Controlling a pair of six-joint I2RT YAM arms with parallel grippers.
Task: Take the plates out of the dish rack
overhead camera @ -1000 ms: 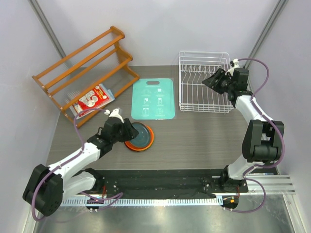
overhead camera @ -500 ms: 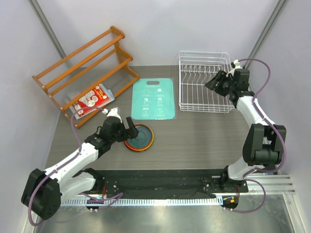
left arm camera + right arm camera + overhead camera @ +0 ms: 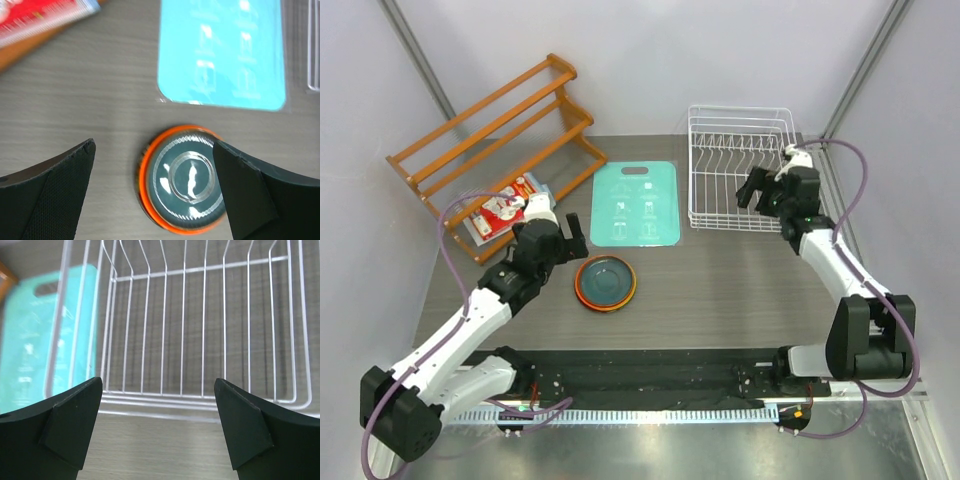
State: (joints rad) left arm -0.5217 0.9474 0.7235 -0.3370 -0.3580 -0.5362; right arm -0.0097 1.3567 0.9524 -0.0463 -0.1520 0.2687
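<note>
Grey wood-grain table (image 3: pixel 720 290), top cam: teal plate (image 3: pixel 607 281) nested in orange plate (image 3: pixel 580 290) just off my left gripper (image 3: pixel 563 232); right gripper (image 3: pixel 760 190) at the white dish rack (image 3: pixel 740 170) | left wrist: fingers spread wide above the pair, holding nothing | right wrist: jaws apart, rack shows no plates, so I reckon unloading's done

Dark teal plate (image 3: pixel 606 279) stacked flat on orange plate (image 3: pixel 145 186), white wire dish rack (image 3: pixel 740 224) — well apart
</note>
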